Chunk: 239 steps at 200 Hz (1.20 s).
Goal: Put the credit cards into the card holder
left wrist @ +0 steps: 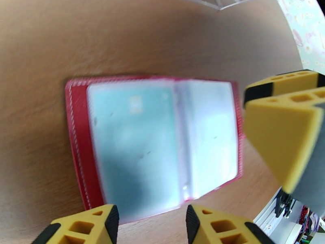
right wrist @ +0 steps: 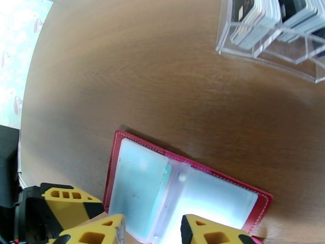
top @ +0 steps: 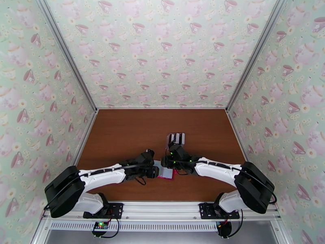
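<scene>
Closest to the lens in the left wrist view: the yellow fingers of the left gripper [left wrist: 150,214], parted, nothing between them, poised just at the left side of the card holder [left wrist: 154,139]. Much the same on the other side: right gripper [right wrist: 152,222] with fingers apart and empty, hanging over the holder's far-right edge. Holder itself spread open and flat on the brown counter [right wrist: 122,78], toward the near edge and squarely between the two arms. Probably placed so for reach from both sides, one set of fingers free to steady a flap, the other free to feed a card. Red outside with pale stitching along the border; pale grey-blue see-through pockets inside; one loose sleeve page lifted slightly at the fold. One pocket tinted teal, with a small pale square like a chip: perhaps a card already seated there, though too blurred in the left wrist view for certainty. Farther out, just beyond the right gripper, a clear rack [right wrist: 268,45] holding the credit cards [right wrist: 260,17] on edge in its slots, white and dark ones among them. Stood upright, most likely, for an easy pinch from above. By this layout, somewhere mid-task: pockets exposed and ready, both sets of fingers unloaded, next card to come from the rack.
</scene>
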Available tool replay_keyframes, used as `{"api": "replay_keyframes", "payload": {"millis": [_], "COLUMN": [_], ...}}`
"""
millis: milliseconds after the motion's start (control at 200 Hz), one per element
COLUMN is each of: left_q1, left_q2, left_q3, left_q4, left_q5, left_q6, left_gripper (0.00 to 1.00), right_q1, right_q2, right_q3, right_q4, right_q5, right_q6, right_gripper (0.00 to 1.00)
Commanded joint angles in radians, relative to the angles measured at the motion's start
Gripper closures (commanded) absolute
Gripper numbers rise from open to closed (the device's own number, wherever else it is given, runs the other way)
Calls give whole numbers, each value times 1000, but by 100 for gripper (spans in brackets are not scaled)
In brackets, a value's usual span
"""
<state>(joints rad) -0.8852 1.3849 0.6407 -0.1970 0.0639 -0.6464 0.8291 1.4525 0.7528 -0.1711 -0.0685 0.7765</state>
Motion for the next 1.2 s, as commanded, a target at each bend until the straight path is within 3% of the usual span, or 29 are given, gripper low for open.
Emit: {"api": "replay_keyframes", "payload": {"millis": [0, 175, 466, 676, 942, 1192], "left_q1": [-5, 11, 96, 165, 215, 248], "left_q2": [-32, 13, 182, 284, 412, 538], "left_q3": [46, 142, 314, 417, 508, 582], "left_q4": [-46, -71, -17, 31, 83, 116], "left_q5": [-48, -81, -2, 89, 153, 233], "left_q6": [32, 91, 144, 143, 133, 126], "left_gripper": [50, 48, 46, 46, 46, 46], "right_q1": [-21, -78, -153, -198, -245, -289], "right_q2": [-40, -65, -52, -31, 31, 111], "right_q3": [57, 142, 302, 357, 416, 465], "right_q4": [-97, -228, -404, -447, -454, -455], "right_q5": [72, 146, 273, 315, 332, 348], "right_q6": [-50, -114, -209, -249, -295, -333], "right_gripper": [56, 56, 56, 54, 37, 37]}}
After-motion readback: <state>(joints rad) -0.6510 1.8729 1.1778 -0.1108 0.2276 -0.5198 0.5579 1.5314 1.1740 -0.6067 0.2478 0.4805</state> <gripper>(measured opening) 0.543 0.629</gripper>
